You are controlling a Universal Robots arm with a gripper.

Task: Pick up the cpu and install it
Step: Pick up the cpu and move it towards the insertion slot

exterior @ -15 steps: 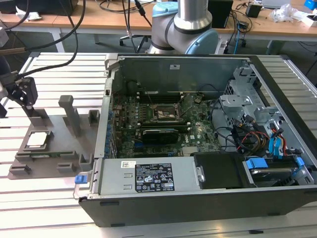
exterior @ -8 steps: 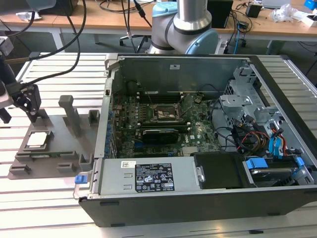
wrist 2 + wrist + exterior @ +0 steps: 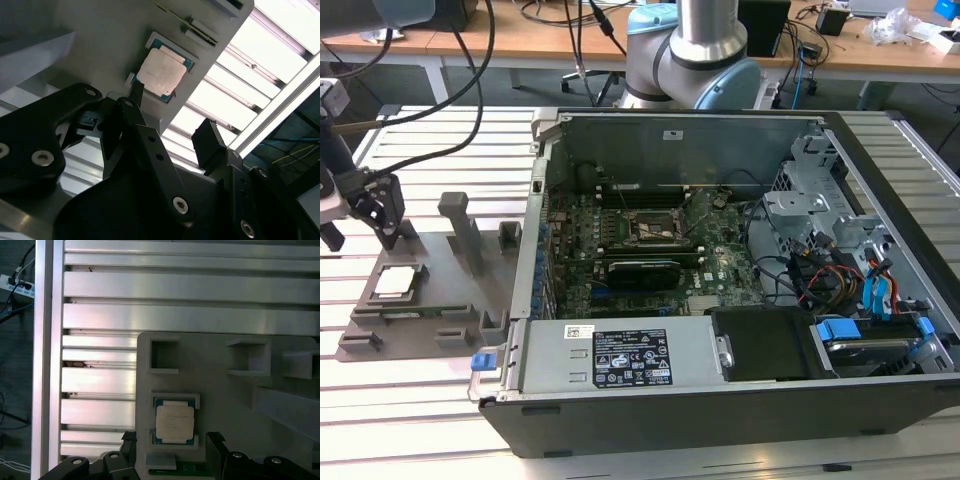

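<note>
1. both black metal fingers (image 3: pixel 150 145) of the gripper (image 3: pixel 171 440) stand wide apart, and nothing is held between them.
2. the cpu (image 3: pixel 174 421), a small thin square chip with a silvery-white metal top and a blue-green rim, lies flat in a shallow square pocket of the grey plastic tray with upright posts (image 3: pixel 220 405).
3. in both wrist views one fingertip is seen at each side of this pocket, with the chip between them. the tips do not touch the tray.
4. in the exterior view the gripper hangs over the end of the tray at the exterior view's left, near the chip.
5. the tray rests on the silver slatted aluminium table (image 3: pixel 420 400), just beside the open black computer case (image 3: pixel 720 410), which lies towards the exterior view's right.
6. inside the case lies the green motherboard (image 3: pixel 720 265) with the black square metal socket frame (image 3: pixel 650 228), well apart from the chip.
</note>
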